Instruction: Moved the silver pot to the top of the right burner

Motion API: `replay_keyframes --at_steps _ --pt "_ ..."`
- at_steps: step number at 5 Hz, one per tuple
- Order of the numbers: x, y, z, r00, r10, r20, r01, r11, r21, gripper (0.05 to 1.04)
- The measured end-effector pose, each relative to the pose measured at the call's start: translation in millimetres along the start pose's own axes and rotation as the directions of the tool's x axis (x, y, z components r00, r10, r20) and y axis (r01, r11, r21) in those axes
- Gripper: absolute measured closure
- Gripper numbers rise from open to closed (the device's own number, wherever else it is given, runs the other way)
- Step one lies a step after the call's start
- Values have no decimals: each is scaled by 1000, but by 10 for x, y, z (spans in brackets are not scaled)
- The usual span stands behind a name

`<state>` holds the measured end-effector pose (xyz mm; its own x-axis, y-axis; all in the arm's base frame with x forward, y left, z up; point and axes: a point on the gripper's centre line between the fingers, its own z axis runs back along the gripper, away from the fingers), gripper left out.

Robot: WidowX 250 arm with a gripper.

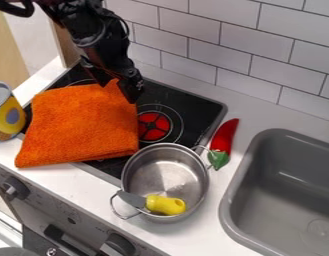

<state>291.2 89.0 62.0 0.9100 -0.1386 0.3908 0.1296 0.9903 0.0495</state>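
Currently, the silver pot (160, 175) sits between stove (197, 111) and sink (236, 172), a yellow-handled utensil (165, 205) inside; the gripper (131, 95) hangs by the orange cloth (86, 125), perhaps touching it, open or closed I cannot tell.

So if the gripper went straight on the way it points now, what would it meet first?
Probably the black cooktop, short of the red burner. The gripper points down beside the orange cloth's raised corner; depth is unclear, so it might brush the cloth first.
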Motion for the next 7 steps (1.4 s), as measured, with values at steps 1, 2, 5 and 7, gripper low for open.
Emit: replay_keyframes --at_steps 1,2,5,7 --pt "-67 -31 -52 1000 5 -27 -5 1000 -17 84" --pt "-148 -124 -3 997 15 -79 -21 997 -76 84" --pt "-388 -419 320 981 -103 -167 72 980 -183 84" --pt "-453 -593 240 970 -164 -179 133 976 -173 84"
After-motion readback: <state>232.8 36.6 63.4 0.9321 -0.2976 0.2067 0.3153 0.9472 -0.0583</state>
